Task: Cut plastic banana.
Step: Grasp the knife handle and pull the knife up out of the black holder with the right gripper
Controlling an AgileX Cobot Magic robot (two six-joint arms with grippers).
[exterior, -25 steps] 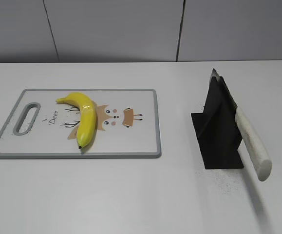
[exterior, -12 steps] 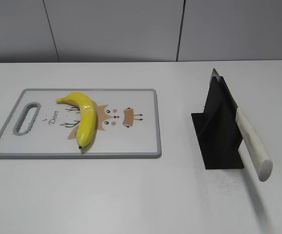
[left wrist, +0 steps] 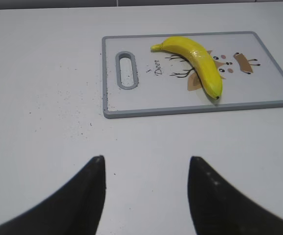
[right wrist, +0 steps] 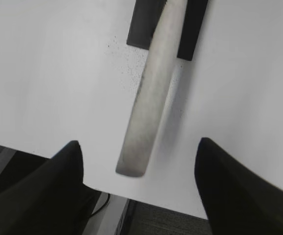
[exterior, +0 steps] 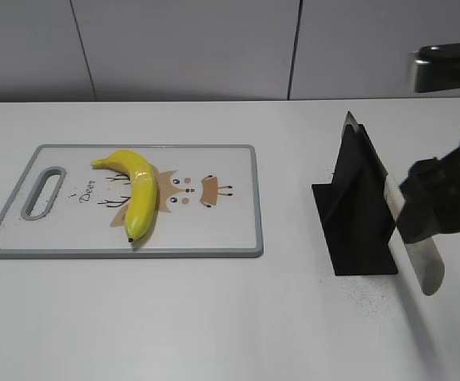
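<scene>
The plastic banana lies on the cutting board, stem to the back left; it also shows in the left wrist view. A knife with a white handle rests slanted in a black stand. My right gripper hangs over the handle and is open, with the handle's end between and ahead of its fingers, not touching. My left gripper is open and empty over bare table in front of the board.
The knife stand sits near the table's front right edge, which shows under my right gripper. A grey wall runs behind the table. Small dark specks lie on the table by the board and the stand.
My right arm has come into the exterior view from the right and now covers the middle of the knife handle. The banana, board and knife have not moved.
</scene>
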